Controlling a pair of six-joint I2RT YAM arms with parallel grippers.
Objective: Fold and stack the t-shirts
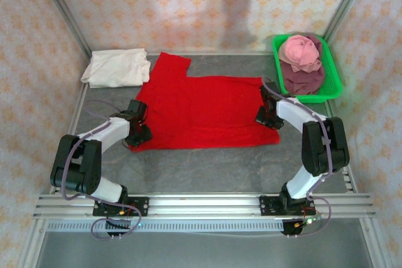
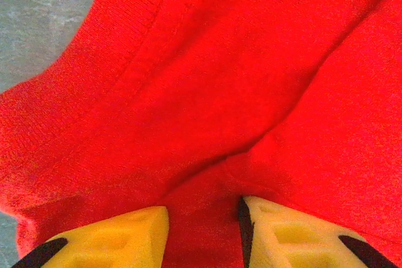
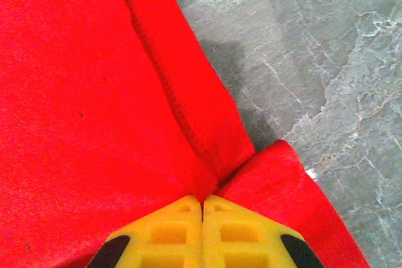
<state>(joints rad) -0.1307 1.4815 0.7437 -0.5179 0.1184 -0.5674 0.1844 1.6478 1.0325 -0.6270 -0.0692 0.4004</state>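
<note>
A bright red t-shirt (image 1: 207, 111) (image 2: 220, 80) (image 3: 75, 123) lies spread flat across the middle of the grey table. My left gripper (image 1: 139, 135) (image 2: 204, 214) is down on its near left corner. Its yellow fingers (image 2: 125, 236) stand apart, and a raised ridge of red cloth lies between them. My right gripper (image 1: 262, 117) (image 3: 202, 202) is at the shirt's right edge, shut on a pinch of the hem where the cloth folds up. A folded cream-white t-shirt (image 1: 116, 67) lies at the back left. Pink (image 1: 300, 51) and maroon (image 1: 303, 78) t-shirts are bunched in the tray.
The green plastic tray (image 1: 333, 86) stands at the back right, close behind my right arm. Bare grey table (image 1: 207, 167) (image 3: 314, 61) runs along the near side and to the right of the shirt. Patterned walls close in the back and both sides.
</note>
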